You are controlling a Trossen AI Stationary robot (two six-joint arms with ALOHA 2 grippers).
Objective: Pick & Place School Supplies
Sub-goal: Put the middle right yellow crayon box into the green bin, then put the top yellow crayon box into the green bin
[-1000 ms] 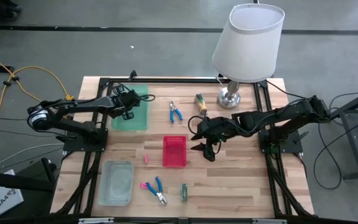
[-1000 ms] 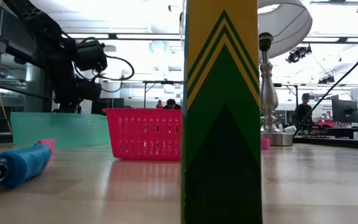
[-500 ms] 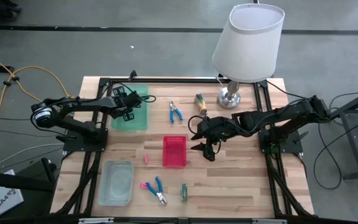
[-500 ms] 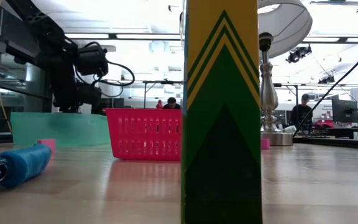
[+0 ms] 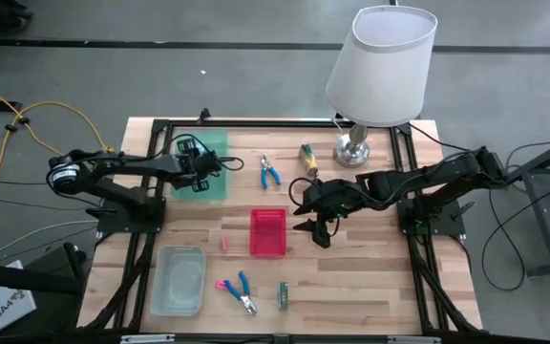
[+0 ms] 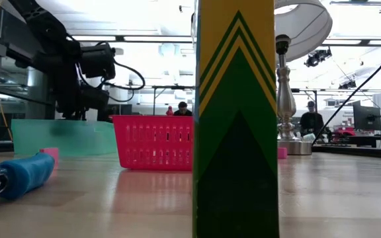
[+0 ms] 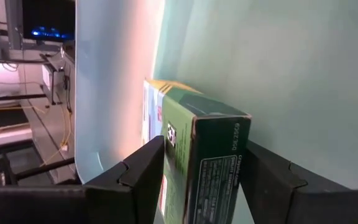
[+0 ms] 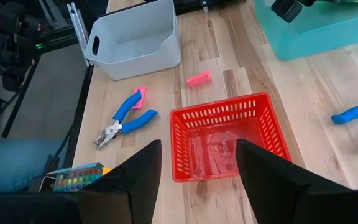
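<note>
Left gripper [image 5: 199,158] over the green tray [image 5: 216,182] at the desk's [image 5: 370,277] far left. A green box [image 7: 207,165] sits between its fingers [image 7: 143,177], over the tray; can't tell if they grip it or have let go. Right gripper [image 5: 306,218] hovers just right of the red basket [image 5: 267,234], fingers [image 8: 143,171] wide apart, holding nothing. Pink block [image 5: 224,243] just left of the basket. Blue pliers [image 5: 269,172] and a second box [image 5: 308,156] at the far side. Another box [image 5: 283,294] and pliers [image 5: 240,290] at the near edge, beside the clear bin [image 5: 179,280].
</note>
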